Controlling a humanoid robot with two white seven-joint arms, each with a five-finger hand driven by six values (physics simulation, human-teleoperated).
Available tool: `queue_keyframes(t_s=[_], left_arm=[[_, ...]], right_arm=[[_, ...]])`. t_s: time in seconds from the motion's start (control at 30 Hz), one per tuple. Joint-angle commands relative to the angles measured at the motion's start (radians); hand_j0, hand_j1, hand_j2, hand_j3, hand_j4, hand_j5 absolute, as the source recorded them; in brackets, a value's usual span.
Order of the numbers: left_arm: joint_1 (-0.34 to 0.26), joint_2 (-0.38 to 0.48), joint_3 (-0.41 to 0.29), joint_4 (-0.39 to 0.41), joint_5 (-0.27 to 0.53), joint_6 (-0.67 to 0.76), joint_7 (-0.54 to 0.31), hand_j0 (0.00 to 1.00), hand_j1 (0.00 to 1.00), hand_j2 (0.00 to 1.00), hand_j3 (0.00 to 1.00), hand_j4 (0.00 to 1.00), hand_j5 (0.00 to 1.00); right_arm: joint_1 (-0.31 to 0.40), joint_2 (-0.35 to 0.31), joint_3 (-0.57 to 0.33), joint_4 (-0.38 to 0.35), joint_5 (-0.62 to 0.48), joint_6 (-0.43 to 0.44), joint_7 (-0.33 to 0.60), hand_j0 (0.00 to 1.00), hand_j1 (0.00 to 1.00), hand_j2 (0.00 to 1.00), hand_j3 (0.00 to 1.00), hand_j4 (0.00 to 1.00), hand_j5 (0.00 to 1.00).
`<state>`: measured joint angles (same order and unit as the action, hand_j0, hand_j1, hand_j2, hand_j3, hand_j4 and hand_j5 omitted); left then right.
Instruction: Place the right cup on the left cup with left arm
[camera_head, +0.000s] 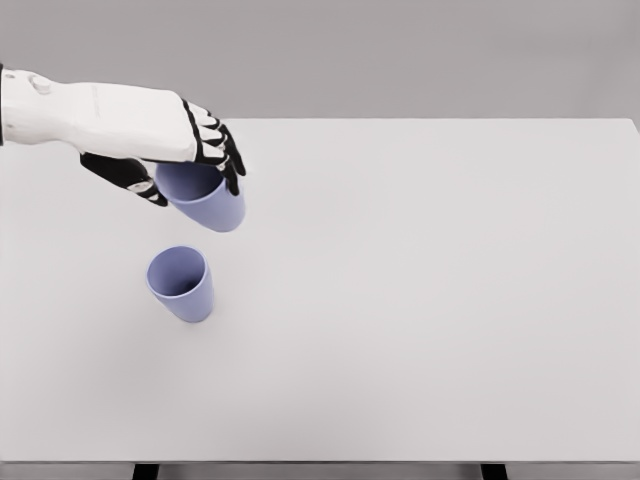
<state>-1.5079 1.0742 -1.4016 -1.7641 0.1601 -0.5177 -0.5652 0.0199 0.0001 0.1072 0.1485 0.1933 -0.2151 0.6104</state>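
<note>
A grey wall backs a wide white table that spreads right of and below the left hand. The hand's fingers are clamped around a lilac cup, lifted off the surface. A second cup stands on the table just below the hand.

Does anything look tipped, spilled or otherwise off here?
Nothing spilled or damaged. The left hand holds one purple cup tilted above the table; the other cup stands upright nearer the camera.
</note>
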Motion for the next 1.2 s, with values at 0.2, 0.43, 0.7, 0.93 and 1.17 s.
queue_keyframes(t_s=[0.2,0.43,0.7,0.93,1.17], left_arm=[[-0.005,0.072,0.0,0.0,0.006,-0.054,-0.046,0.63,0.63,0.63,0.63,0.63,0.63],[-0.006,0.09,-0.022,-0.002,0.007,-0.053,-0.046,0.63,0.63,0.63,0.63,0.63,0.63],[-0.006,0.122,-0.036,-0.003,0.021,-0.093,-0.046,0.63,0.63,0.63,0.63,0.63,0.63],[-0.005,0.124,-0.079,-0.003,0.019,-0.093,-0.046,0.63,0.63,0.63,0.63,0.63,0.63],[-0.006,0.133,-0.079,-0.003,0.024,-0.093,-0.046,0.64,0.64,0.64,0.64,0.64,0.64]], right_arm=[[0.0,0.0,0.0,0.0,0.001,0.0,0.0,1.0,1.0,1.0,1.0,1.0,1.0],[0.0,0.0,0.0,0.0,0.001,0.0,0.0,1.0,1.0,1.0,1.0,1.0,1.0],[0.0,0.0,0.0,0.0,0.003,-0.001,0.0,1.0,1.0,1.0,1.0,1.0,1.0],[0.0,0.0,0.0,0.0,0.001,0.0,0.0,1.0,1.0,1.0,1.0,1.0,1.0],[0.0,0.0,0.0,0.0,0.001,0.0,0.0,1.0,1.0,1.0,1.0,1.0,1.0]])
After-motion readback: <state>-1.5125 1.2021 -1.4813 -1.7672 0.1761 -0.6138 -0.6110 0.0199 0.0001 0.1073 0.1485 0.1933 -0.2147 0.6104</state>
